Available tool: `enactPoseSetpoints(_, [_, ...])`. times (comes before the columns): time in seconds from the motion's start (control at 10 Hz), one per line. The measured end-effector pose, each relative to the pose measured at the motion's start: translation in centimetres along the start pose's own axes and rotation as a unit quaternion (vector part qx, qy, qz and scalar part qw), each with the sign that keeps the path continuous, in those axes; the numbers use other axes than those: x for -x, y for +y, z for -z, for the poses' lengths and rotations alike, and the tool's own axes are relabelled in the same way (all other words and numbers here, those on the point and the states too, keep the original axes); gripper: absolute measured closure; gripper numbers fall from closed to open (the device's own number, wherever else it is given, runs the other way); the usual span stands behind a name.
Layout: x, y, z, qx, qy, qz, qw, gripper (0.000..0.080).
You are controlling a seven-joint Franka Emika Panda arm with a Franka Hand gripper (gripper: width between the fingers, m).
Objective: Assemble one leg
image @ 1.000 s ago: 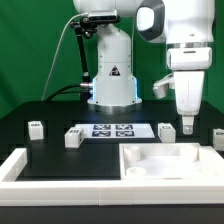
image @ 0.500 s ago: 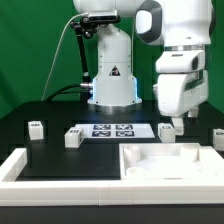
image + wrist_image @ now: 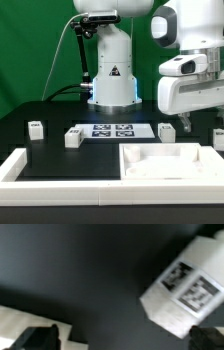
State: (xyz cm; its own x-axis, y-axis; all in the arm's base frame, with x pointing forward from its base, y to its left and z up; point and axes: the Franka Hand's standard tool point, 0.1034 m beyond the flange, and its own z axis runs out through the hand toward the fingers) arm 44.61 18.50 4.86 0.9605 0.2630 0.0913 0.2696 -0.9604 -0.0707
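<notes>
White and ungrasped, the leg [image 3: 165, 130] lies on the black desk [image 3: 90, 155] near the marker board [image 3: 112, 129], while the gripper [image 3: 188, 124], jaws wide and empty, has swivelled just beside it, apparently lining up a grasp.

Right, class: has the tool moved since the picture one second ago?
Yes. The tool has turned, and its body now extends further toward the exterior view's right, away from the marker board.

Robotics lab: green backdrop [image 3: 30, 50], marker board [image 3: 112, 129]
</notes>
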Motion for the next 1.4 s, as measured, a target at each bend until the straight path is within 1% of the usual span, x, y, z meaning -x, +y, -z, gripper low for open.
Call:
enactPoseSetpoints(0.1, [-0.3,-0.7,-0.1,-0.005,0.001,-0.048,0.999,0.015])
enactPoseSetpoints(0.2, [-0.4,-1.3,-0.4,-0.006,0.001,-0.059,0.998,0.015])
enactPoseSetpoints(0.5, [-0.3,-1.7,-0.5,-0.015,-0.003,-0.189,0.982,0.015])
enactPoseSetpoints(0.7, [-0.1,-2.2,-0.5,-0.019,-0.006,-0.273,0.962,0.015])
enactPoseSetpoints(0.8, [0.0,-2.5,-0.6,-0.021,-0.008,-0.296,0.955,0.015])
enactPoseSetpoints(1.0, [0.0,-2.1,-0.6,-0.019,-0.018,-0.28,0.96,0.015])
enactPoseSetpoints(1.1, [0.0,-2.2,-0.6,-0.019,-0.018,-0.278,0.96,0.015])
enactPoseSetpoints(1.2, [0.5,-1.7,-0.7,-0.015,-0.047,-0.257,0.965,0.015])
enactPoseSetpoints(1.3, [0.5,-1.0,-0.5,-0.017,-0.092,-0.251,0.963,0.015])
enactPoseSetpoints(1.4, [0.1,-0.9,-0.5,-0.019,-0.11,-0.25,0.962,0.015])
